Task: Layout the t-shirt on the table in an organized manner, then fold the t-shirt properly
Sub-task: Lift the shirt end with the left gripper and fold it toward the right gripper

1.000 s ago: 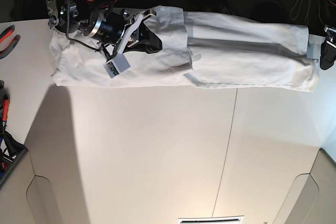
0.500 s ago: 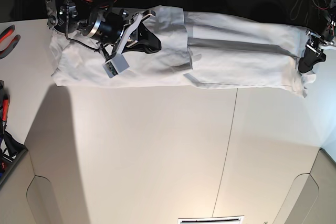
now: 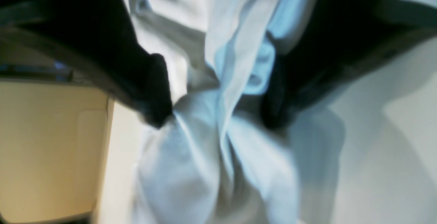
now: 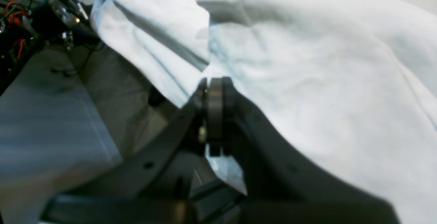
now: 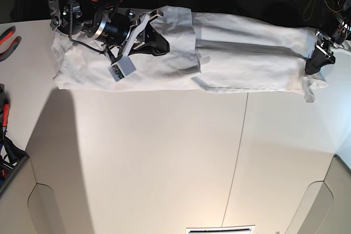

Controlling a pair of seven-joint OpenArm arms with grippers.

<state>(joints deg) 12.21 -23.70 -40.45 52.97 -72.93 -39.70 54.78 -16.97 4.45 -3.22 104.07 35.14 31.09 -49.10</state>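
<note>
1. shirt: the t-shirt (image 5: 219, 53) lay as a long band across the table's (image 5: 164, 163) far edge.
2. you had the left gripper (image 3: 218, 94) straddling bunched cloth at one end, jaws wide.
3. your right gripper (image 4: 215, 114) stood closed tight at the other.

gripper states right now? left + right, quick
Left gripper: fingers either side of a bunch of the t-shirt; a firm grip cannot be told.
Right gripper: closed, above the t-shirt, not touching it.
</note>
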